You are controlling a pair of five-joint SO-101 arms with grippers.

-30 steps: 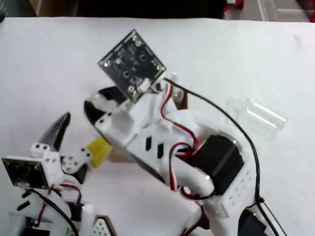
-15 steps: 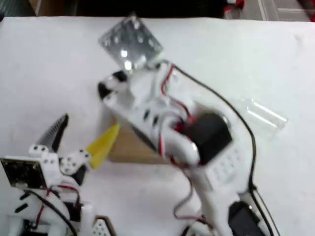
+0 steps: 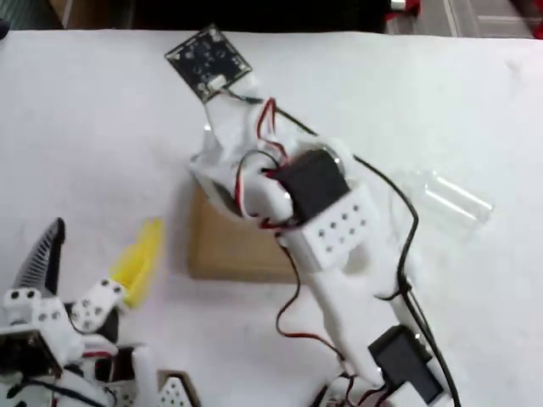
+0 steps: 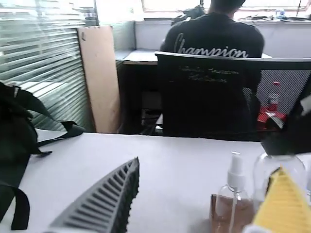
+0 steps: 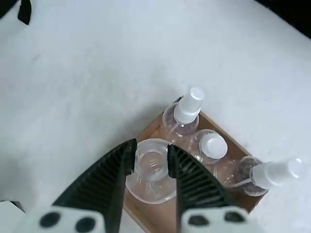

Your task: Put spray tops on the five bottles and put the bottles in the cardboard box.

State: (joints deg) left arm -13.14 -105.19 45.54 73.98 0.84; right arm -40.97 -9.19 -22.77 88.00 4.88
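Cardboard box [image 3: 222, 254]: brown cardboard, matt, unprinted faces.
Uncapped bottle [image 5: 148, 189]: clear plastic, glossy, smooth-walled.
Capped bottles [image 5: 181, 127]: same clear glossy plastic.
Spray tops [image 5: 189, 106]: white plastic, smooth, faint sheen.
Right gripper [image 5: 150, 154]: black plastic, matt, ribbed on the inner faces.
Left gripper [image 3: 106, 227]: one side grey ribbed plastic, the other yellow plastic, both matt.
Arm shell [image 3: 335, 233]: white plastic, smooth, dull sheen.
Servo casing [image 3: 310, 182]: black plastic, slightly glossy.
Table [image 3: 102, 127]: white covering, matt, faintly uneven; cloth or paper not discernible.
Clear packaging [image 3: 445, 199]: transparent plastic, shiny.
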